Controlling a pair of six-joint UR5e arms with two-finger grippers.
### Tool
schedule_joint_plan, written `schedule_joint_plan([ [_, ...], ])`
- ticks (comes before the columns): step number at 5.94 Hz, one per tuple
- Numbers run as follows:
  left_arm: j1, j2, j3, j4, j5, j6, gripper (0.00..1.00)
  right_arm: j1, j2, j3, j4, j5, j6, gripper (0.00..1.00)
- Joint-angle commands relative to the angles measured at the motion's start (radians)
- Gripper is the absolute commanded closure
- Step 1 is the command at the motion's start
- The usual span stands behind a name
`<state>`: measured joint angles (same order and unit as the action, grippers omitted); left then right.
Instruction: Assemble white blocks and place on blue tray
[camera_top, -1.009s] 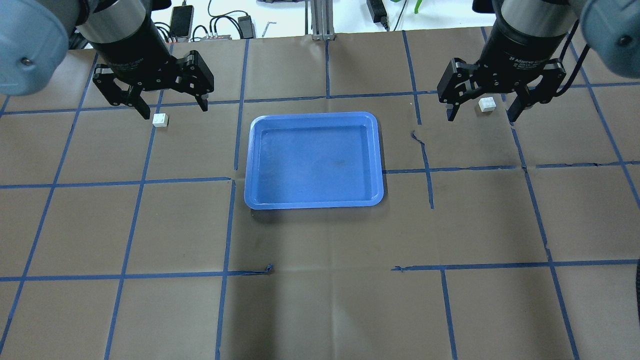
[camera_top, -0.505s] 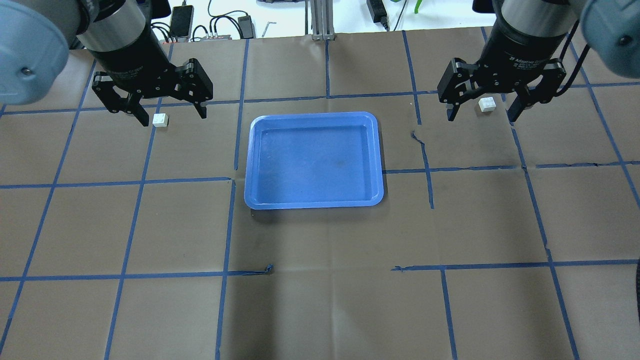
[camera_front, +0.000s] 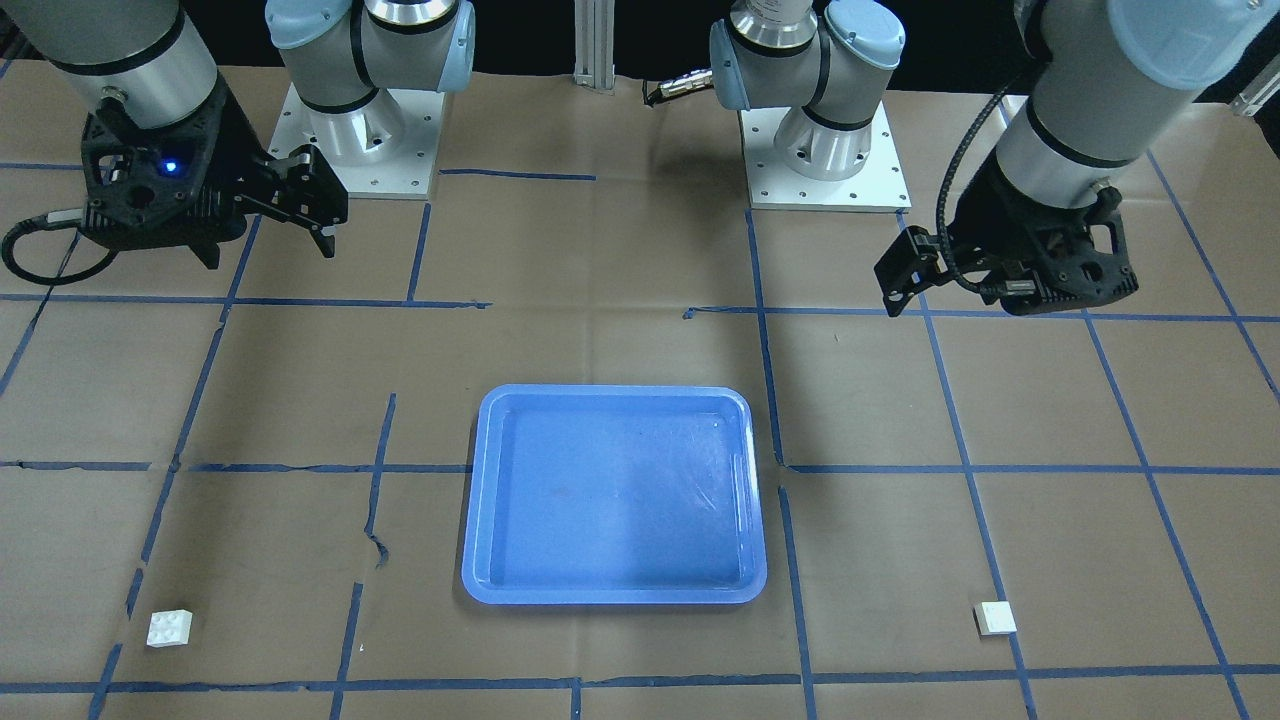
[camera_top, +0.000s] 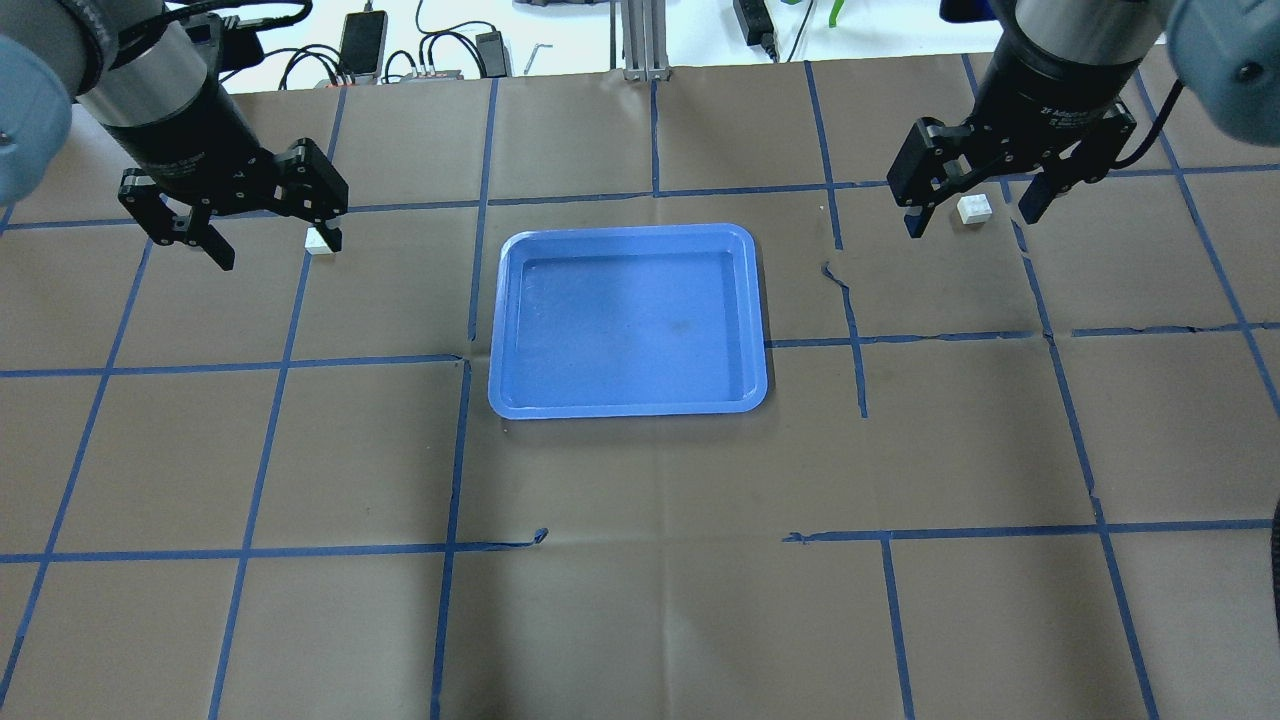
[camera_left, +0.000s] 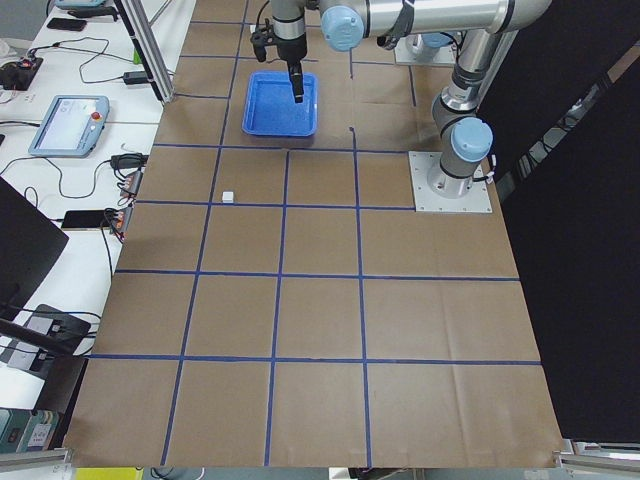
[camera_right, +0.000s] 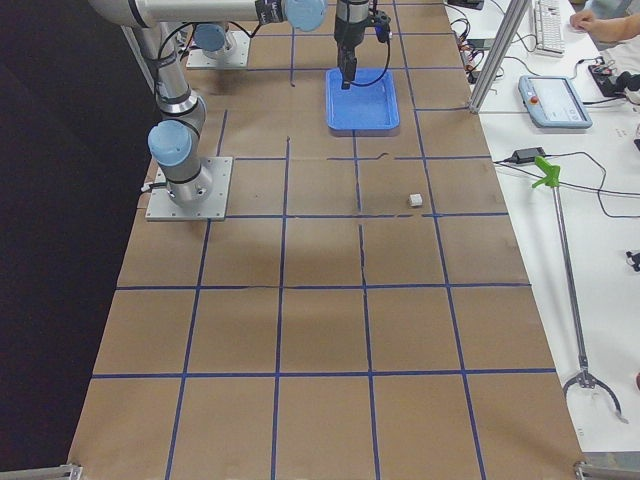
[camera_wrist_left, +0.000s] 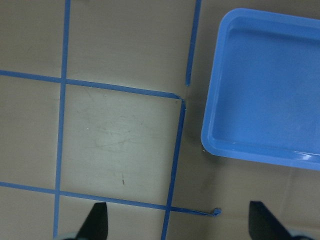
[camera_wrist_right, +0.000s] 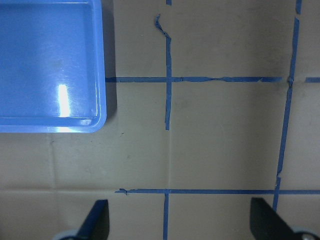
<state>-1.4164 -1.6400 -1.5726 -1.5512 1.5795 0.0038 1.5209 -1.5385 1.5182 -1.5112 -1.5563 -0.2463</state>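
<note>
The blue tray (camera_top: 628, 231) lies empty mid-table, also in the front view (camera_front: 614, 392). One white block (camera_top: 319, 244) lies left of it, partly hidden by a finger of my left gripper (camera_top: 280, 252). The other white block (camera_top: 974, 208) lies to the right and shows between the fingers of my right gripper (camera_top: 970, 222). Both grippers are open and empty. The front view shows both blocks (camera_front: 995, 618) (camera_front: 169, 628) on the table, far from the raised grippers. Neither wrist view shows a block, only open fingers (camera_wrist_left: 97, 222) (camera_wrist_right: 97, 220) and part of the tray (camera_wrist_left: 208, 127) (camera_wrist_right: 102, 75).
Brown paper with blue tape lines covers the table. Cables, a phone and a metal post (camera_top: 640, 40) lie beyond the far edge. The arm bases (camera_front: 355, 150) (camera_front: 825, 150) stand on the robot's side of the table.
My left gripper has moved left in the overhead view, so the left block now shows at its right finger. My right gripper shifted slightly. Both stay open.
</note>
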Motion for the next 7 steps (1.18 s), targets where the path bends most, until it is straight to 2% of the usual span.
schedule_joint_plan([
  [1,0.057,-0.070,-0.067,0.208,-0.001,0.048,0.01,-0.074,0.040,-0.012,-0.046,0.010,-0.391,0.00],
  [2,0.091,-0.130,-0.049,0.282,-0.004,0.091,0.01,-0.112,0.064,-0.032,-0.093,0.009,-0.626,0.00],
  [3,0.102,-0.199,-0.046,0.421,-0.004,0.117,0.01,-0.146,0.119,-0.077,-0.118,0.010,-0.897,0.00],
  [4,0.102,-0.283,-0.041,0.463,0.002,0.207,0.01,-0.177,0.189,-0.164,-0.116,0.013,-1.130,0.00],
  [5,0.122,-0.372,-0.018,0.558,-0.003,0.278,0.01,-0.206,0.299,-0.279,-0.115,0.013,-1.409,0.00],
  [6,0.129,-0.448,0.053,0.568,0.003,0.285,0.01,-0.244,0.416,-0.417,-0.081,0.028,-1.617,0.01],
  [7,0.131,-0.537,0.144,0.566,-0.007,0.332,0.01,-0.267,0.513,-0.515,-0.011,0.103,-1.759,0.01],
])
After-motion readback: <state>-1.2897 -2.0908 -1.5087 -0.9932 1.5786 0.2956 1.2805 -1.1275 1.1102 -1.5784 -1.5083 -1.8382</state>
